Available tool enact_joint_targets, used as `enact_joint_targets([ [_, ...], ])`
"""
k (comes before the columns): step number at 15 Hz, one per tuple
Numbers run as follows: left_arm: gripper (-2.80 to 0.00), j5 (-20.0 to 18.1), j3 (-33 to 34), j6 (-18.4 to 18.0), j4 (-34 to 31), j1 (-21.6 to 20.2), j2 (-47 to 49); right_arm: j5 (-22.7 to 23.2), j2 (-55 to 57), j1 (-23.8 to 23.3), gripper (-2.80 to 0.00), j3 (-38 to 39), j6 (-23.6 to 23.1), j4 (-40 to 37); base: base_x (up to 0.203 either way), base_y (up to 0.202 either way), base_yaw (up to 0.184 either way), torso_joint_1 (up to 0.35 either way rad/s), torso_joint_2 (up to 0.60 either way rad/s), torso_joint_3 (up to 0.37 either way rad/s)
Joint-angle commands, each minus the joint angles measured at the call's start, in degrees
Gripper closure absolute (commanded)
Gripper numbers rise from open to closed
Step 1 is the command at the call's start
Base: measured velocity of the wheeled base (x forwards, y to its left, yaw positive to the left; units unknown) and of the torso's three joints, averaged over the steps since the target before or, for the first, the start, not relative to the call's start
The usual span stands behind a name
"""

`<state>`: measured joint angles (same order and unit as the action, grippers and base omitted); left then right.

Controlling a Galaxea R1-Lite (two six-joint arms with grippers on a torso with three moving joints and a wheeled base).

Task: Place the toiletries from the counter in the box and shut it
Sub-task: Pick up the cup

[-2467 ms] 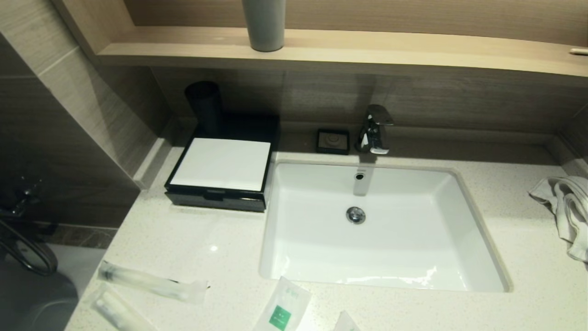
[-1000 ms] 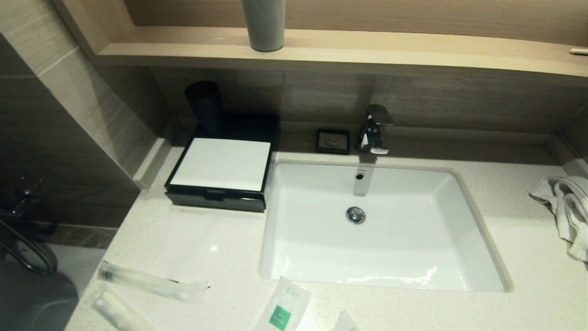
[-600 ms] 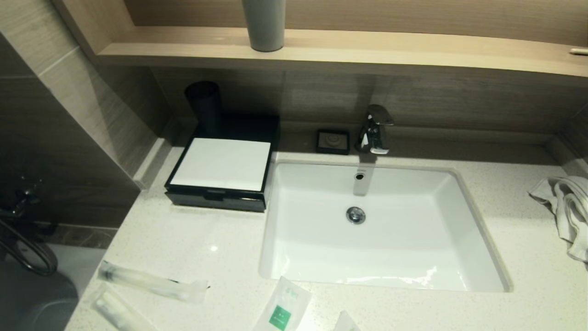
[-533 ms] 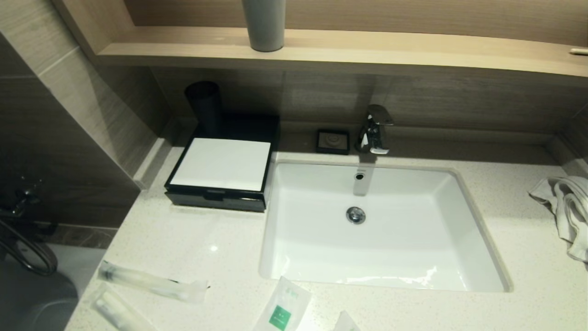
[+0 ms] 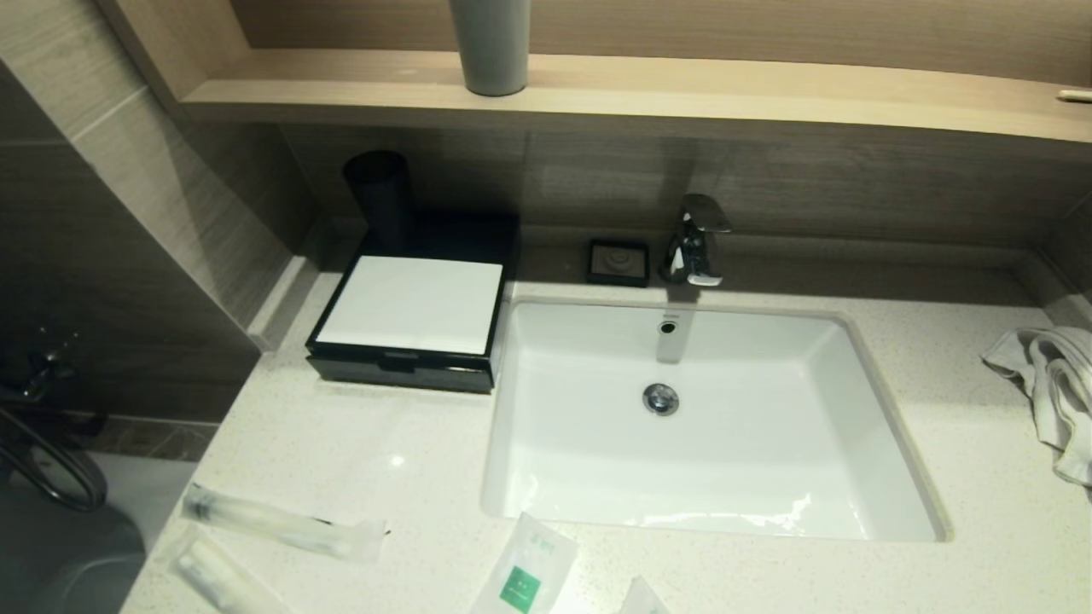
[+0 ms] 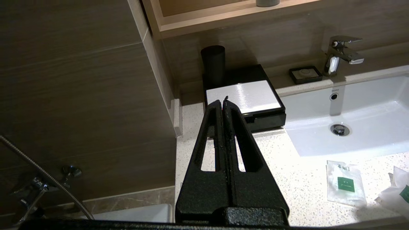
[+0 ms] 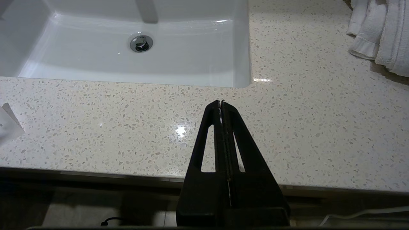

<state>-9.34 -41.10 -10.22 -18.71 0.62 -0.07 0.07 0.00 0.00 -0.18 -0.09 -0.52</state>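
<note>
At the far left of the table (image 5: pixel 341 443), beside the wall, the left pincer (image 6: pixel 224 101) is hanging in the air short of the front edge with its fingers pressed together and nothing between them, pointing toward the box (image 5: pixel 412 307). I judge that it is aiming at the drawer front, since the box is sitting shut at the back left corner, touching the basin's (image 5: pixel 708 418) rim, and would have to be opened before anything can go in. A black cup (image 5: pixel 380 198) is standing on the back left of the box, close enough to be knocked. Near the front edge the packets are lying flat and loose: two long slim packets (image 5: pixel 281 526) at the left, then a flat packet with a green label (image 5: pixel 527 570) in front of the basin, and another flat packet (image 5: pixel 641 597) just beside it, mostly cut off. All are lying well apart from the box, so each will probably need carrying across. At the right, the right pincer (image 7: pixel 221 103) is hovering idle over bare table before the basin, fingers pressed together and gripping nothing, with a towel (image 5: pixel 1054 388) bunched at the far right edge.
</note>
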Motion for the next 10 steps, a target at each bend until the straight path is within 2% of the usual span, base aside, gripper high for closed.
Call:
enact_joint_targets([
  [1, 0.00, -0.1, -1.0, -0.1, -0.2, 0.0, 0.1, 0.0, 0.0, 0.0, 0.00, 0.0, 0.0, 0.0, 0.000, 0.000, 0.000, 0.000, 0.00, 0.000],
  [4, 0.00, 0.1, -3.5, -0.1, -0.2, 0.0, 2.2, 0.0, 0.0, 0.0, 0.00, 0.0, 0.0, 0.0, 0.000, 0.000, 0.000, 0.000, 0.00, 0.000],
  [7, 0.00, 1.1, -9.7, 0.5, 1.5, 0.0, 14.2, 0.0, 0.1, 0.0, 0.00, 0.0, 0.0, 0.0, 0.000, 0.000, 0.000, 0.000, 0.00, 0.000],
  [10, 0.00, 1.4, -15.1, 1.7, 5.8, -0.1, 24.3, -0.1, 0.0, 0.0, 0.00, 0.0, 0.0, 0.0, 0.000, 0.000, 0.000, 0.000, 0.00, 0.000],
])
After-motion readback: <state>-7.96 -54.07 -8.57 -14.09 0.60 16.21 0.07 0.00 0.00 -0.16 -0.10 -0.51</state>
